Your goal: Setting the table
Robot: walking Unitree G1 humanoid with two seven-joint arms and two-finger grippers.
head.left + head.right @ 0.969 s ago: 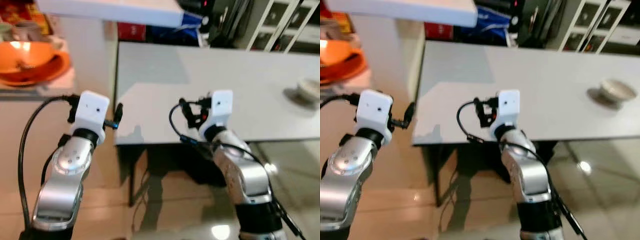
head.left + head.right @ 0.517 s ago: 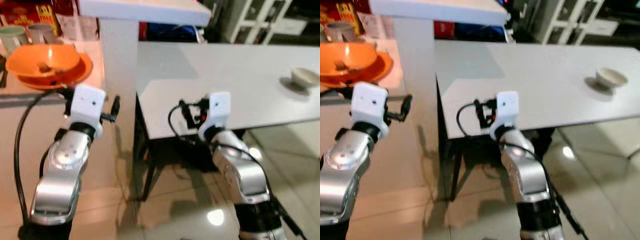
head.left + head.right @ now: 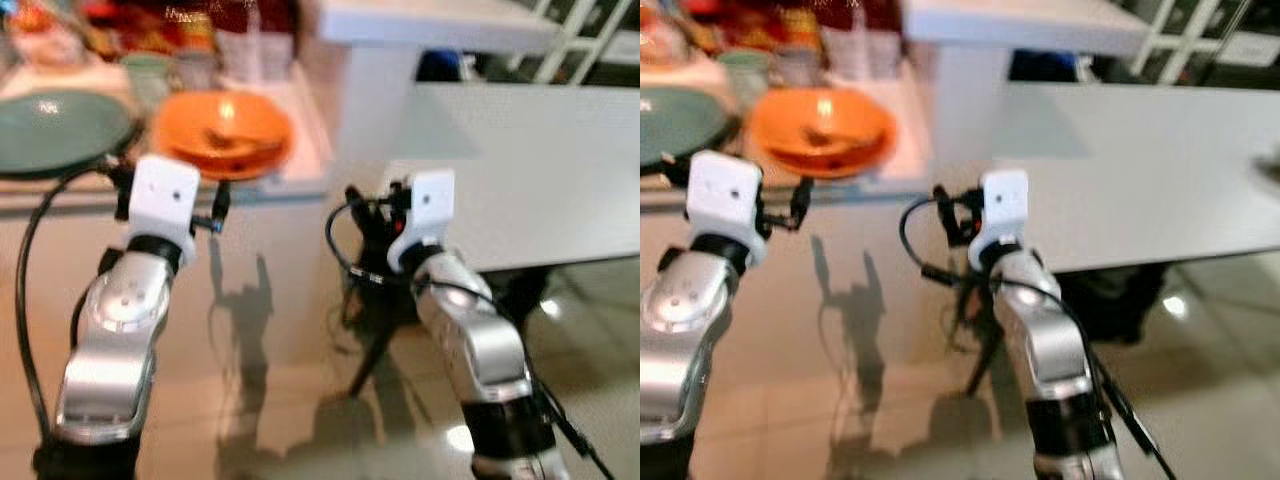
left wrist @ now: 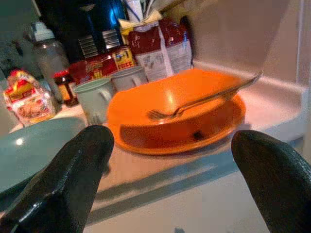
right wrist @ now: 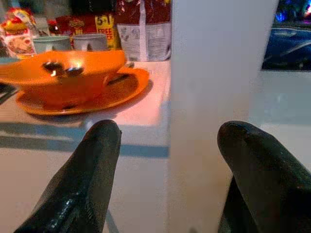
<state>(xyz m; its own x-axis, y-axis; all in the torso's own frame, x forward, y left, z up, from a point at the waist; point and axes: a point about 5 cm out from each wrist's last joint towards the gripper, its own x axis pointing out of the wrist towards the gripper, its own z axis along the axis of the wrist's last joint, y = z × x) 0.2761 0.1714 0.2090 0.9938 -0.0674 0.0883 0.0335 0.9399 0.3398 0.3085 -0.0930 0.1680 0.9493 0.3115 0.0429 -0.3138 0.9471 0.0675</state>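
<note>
- Step in hand, by my judgement: the robot faces the counter to fetch dishes; next it must reach forward and grip one.
- Upper left of the head view: an orange bowl (image 3: 222, 133) on an orange plate (image 4: 218, 127), a fork (image 4: 204, 99) resting inside it.
- The left gripper (image 4: 170, 179), fingers wide apart, hangs short of the bowl, which sits framed between them.
- The right gripper (image 5: 167, 170), fingers also spread, points at the white pillar (image 5: 218, 58); the bowl lies well off to its side.
- A green plate (image 3: 55, 130) sits at far left.

Head stereo pair looks down-forward; left wrist camera faces orange bowl (image 4: 170, 109) close, low, at counter level; right one faces the white pillar.
</note>
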